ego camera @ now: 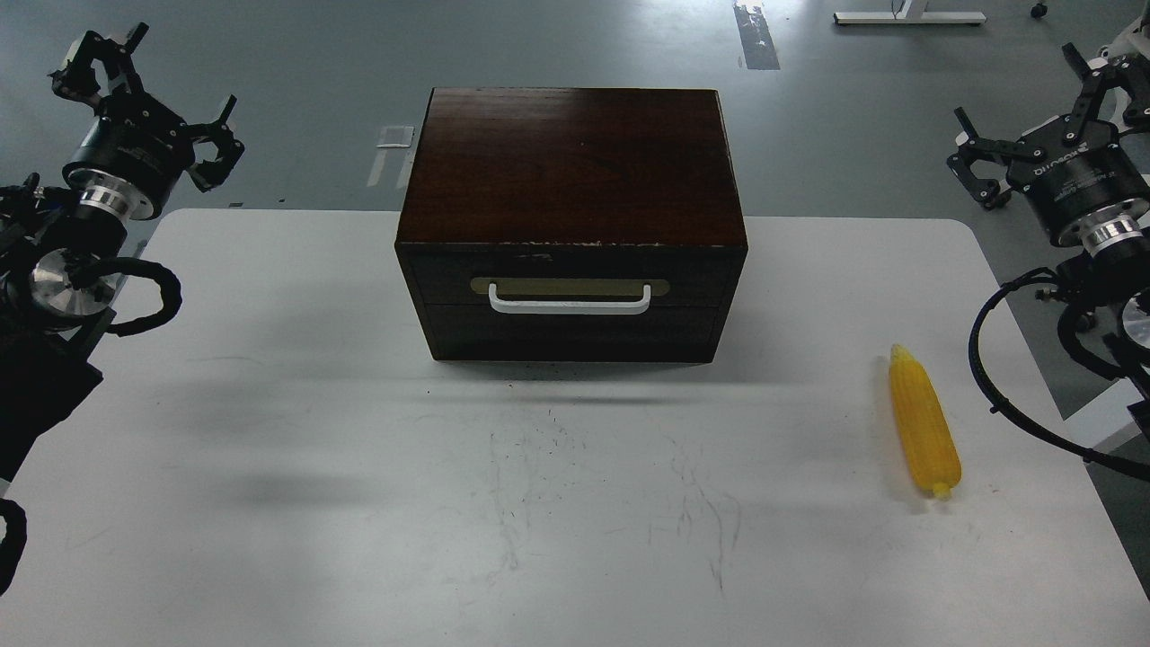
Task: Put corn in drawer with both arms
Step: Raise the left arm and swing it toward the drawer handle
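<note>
The yellow corn (924, 422) lies on the white table (359, 449) at the right, lengthwise, pointed end away from me. The dark brown wooden box (573, 171) stands at the table's back middle. Its drawer (570, 283) is shut, with a white bar handle (570, 302) facing me. My left gripper (144, 94) is open and empty, raised beyond the table's far left corner. My right gripper (1047, 121) is open and empty, raised off the table's far right edge, well above and behind the corn.
Grey floor lies beyond the table, with a white stand base (907, 16) at the top right. Black cables (997, 368) loop from the right arm near the table's right edge, close to the corn.
</note>
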Robot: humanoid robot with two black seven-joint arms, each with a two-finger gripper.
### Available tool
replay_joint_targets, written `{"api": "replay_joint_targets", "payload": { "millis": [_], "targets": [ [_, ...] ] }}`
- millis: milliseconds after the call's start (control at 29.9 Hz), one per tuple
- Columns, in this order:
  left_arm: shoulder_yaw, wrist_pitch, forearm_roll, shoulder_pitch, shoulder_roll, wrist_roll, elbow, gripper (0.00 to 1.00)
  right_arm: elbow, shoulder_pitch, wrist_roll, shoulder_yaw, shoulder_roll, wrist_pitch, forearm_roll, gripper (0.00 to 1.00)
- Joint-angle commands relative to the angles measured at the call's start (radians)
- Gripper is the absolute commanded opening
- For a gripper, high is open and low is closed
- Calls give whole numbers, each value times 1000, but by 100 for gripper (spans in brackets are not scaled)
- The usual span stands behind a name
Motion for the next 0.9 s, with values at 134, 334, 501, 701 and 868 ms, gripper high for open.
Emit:
{"api": "replay_joint_targets", "payload": {
  "millis": [134, 334, 501, 701, 868],
  "targets": [
    [-1, 0, 0, 31, -5, 3, 0, 98, -16, 1, 5, -6, 78, 0, -1, 100],
    [0, 0, 5, 31, 32, 3, -6, 98, -18, -1, 2, -10, 74, 0, -2, 100],
    [-4, 0, 86, -2, 118, -1, -12, 94, -21, -2, -3, -10, 66, 0, -2, 100],
    [-1, 0, 302, -167, 155, -1, -59, 88, -19, -4, -3, -12, 66, 0, -4, 100],
    [-1, 0, 539, -312, 172, -1, -179, 86, -18, -2, -3, -12, 66, 0, -7, 100]
  ]
}}
